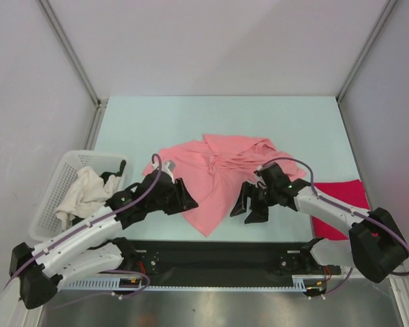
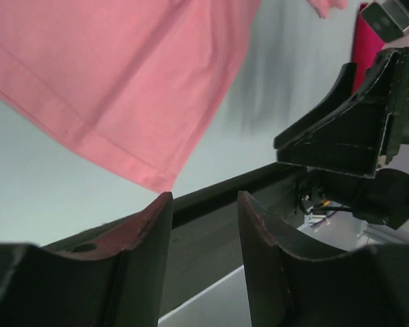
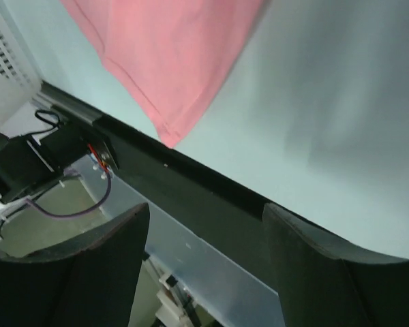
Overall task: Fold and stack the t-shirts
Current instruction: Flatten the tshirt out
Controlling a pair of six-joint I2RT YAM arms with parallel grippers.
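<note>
The salmon-pink t-shirt [image 1: 215,174] lies rumpled at the table's middle, one corner pointing to the near edge. It fills the upper left of the left wrist view [image 2: 123,75] and the top of the right wrist view [image 3: 170,54]. The magenta-red t-shirt [image 1: 344,201] lies flat at the right, partly under my right arm; a strip of it shows in the left wrist view [image 2: 365,41]. My left gripper [image 1: 188,201] [image 2: 204,204] hangs open and empty at the pink shirt's near left edge. My right gripper [image 1: 247,211] [image 3: 206,214] is open and empty just right of the shirt's near corner.
A white lattice basket [image 1: 58,174] holding a cream cloth [image 1: 82,194] stands at the left, beside my left arm. The black rail [image 1: 218,255] runs along the table's near edge, just below both grippers. The enclosure's walls close in the back and sides.
</note>
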